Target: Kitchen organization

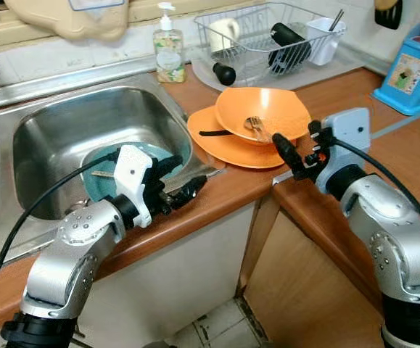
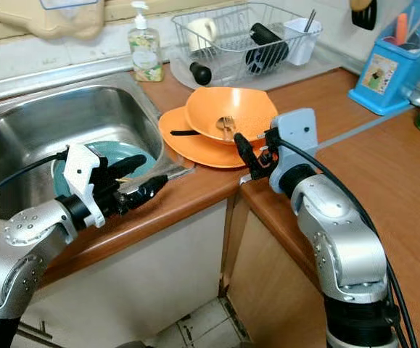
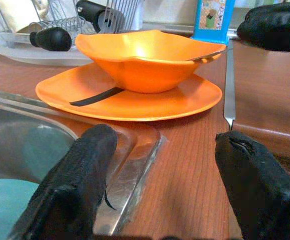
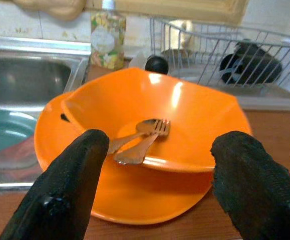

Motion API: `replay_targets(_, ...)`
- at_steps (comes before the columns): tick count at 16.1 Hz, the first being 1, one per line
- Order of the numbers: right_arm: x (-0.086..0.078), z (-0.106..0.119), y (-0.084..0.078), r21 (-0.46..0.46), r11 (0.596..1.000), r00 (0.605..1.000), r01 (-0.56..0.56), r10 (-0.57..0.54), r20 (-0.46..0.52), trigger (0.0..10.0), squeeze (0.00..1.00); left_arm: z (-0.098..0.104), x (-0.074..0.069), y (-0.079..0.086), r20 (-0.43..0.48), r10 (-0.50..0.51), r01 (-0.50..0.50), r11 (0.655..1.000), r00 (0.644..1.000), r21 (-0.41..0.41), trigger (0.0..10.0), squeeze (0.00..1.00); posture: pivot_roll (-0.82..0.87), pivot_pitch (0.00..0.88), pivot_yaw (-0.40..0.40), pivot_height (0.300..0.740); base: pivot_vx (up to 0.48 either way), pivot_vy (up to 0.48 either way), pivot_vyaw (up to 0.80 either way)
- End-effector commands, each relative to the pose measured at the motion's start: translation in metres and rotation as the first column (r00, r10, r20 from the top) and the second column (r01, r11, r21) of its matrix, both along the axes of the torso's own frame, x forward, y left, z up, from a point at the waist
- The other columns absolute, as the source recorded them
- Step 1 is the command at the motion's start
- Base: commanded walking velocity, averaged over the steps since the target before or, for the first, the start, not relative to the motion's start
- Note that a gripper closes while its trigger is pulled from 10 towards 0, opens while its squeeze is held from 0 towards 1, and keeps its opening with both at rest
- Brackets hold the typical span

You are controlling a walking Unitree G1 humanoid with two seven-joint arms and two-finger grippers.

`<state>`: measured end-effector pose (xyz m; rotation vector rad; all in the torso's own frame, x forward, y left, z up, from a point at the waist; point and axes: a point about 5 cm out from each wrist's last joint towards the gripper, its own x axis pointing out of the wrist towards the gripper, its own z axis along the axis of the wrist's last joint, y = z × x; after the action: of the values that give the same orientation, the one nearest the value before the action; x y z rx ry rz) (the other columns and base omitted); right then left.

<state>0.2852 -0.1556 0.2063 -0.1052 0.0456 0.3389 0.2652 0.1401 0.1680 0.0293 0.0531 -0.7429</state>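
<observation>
The orange bowl [image 1: 262,112] is set on an orange plate [image 1: 228,148] on the worktop [image 1: 413,167], beside the sink [image 1: 64,123]. A fork [image 4: 142,145] and spoon [image 4: 129,135] are held in it. The right tool [image 1: 294,156] is spread, empty, just before the bowl. The left tool [image 1: 177,181] is spread, empty, over the sink's edge, above a teal dish [image 1: 97,181].

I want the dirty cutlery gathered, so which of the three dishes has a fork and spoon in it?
The orange bowl, stacked on the orange plate. The fork and spoon lie inside it, unlike the teal dish down in the sink.
</observation>
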Motion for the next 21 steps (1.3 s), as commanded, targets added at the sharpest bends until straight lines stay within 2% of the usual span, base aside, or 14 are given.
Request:
replay_targets(1, 0.003, 0.000, 0.000, -0.021, 1.000, 1.000, -0.007, 0.008, 0.004, 10.0, 0.00, 0.001, -0.001, 0.000, 0.003, -0.013, 0.013, 1.000, 1.000, 0.023, 10.0, 0.00, -0.12, 0.000, 0.021, 0.740, 0.000, 0.000, 0.00)
replay_targets(5, 0.009, -0.003, -0.003, -0.029, 1.000, 1.000, -0.001, 0.000, -0.008, 10.0, 0.00, 0.001, -0.001, 0.002, 0.001, -0.013, 0.013, 0.999, 1.000, 0.031, 10.0, 0.00, -0.11, 0.000, 0.019, 0.740, 0.000, 0.000, 0.00)
replay_targets(9, 0.013, -0.006, -0.014, 0.004, 0.998, 0.998, 0.061, -0.061, -0.025, 10.0, 0.00, 0.000, -0.003, 0.003, 0.003, -0.013, 0.013, 0.999, 1.000, 0.036, 10.0, 0.00, -0.11, 0.000, 0.016, 0.740, 0.000, 0.000, 0.00)
replay_targets(10, 0.014, -0.007, -0.016, 0.021, 0.998, 0.998, 0.065, -0.064, -0.028, 4.6, 0.00, 0.000, -0.003, 0.003, 0.004, -0.015, 0.015, 0.999, 1.000, 0.038, 10.0, 0.00, -0.11, 0.000, 0.017, 0.740, 0.000, 0.000, 0.00)
replay_targets(11, 0.014, -0.008, -0.017, 0.032, 0.997, 0.998, 0.064, -0.064, -0.030, 4.3, 0.00, 0.000, -0.003, 0.003, 0.005, -0.016, 0.016, 0.999, 1.000, 0.040, 10.0, 0.00, -0.11, 0.000, 0.017, 0.740, 0.000, 0.000, 0.00)
replay_targets(14, 0.016, -0.007, -0.015, 0.067, 0.997, 0.999, 0.029, -0.028, -0.019, 2.5, 0.00, 0.001, -0.003, 0.004, 0.011, -0.015, 0.014, 0.999, 1.000, 0.044, 10.0, 0.00, -0.10, 0.000, 0.015, 0.740, 0.000, 0.000, 0.00)
replay_targets(15, 0.016, -0.007, -0.014, 0.074, 0.997, 1.000, 0.021, -0.020, -0.016, 2.5, 0.00, 0.001, -0.003, 0.003, 0.011, -0.015, 0.014, 0.999, 1.000, 0.044, 10.0, 0.00, -0.10, 0.000, 0.015, 0.740, 0.000, 0.000, 0.00)
replay_targets(16, 0.017, -0.006, -0.011, 0.090, 0.996, 1.000, -0.002, 0.003, -0.010, 1.5, 0.00, 0.001, -0.003, 0.003, 0.012, -0.014, 0.014, 0.999, 1.000, 0.045, 10.0, 0.00, -0.10, 0.000, 0.014, 0.740, 0.000, 0.000, 0.00)
replay_targets(21, 0.027, -0.009, -0.008, 0.134, 0.991, 0.999, -0.029, 0.031, -0.015, 0.7, 0.00, 0.002, -0.003, 0.003, 0.016, -0.012, 0.011, 0.999, 1.000, 0.047, 10.0, 0.00, -0.10, 0.000, 0.012, 0.740, 0.000, 0.000, 0.00)
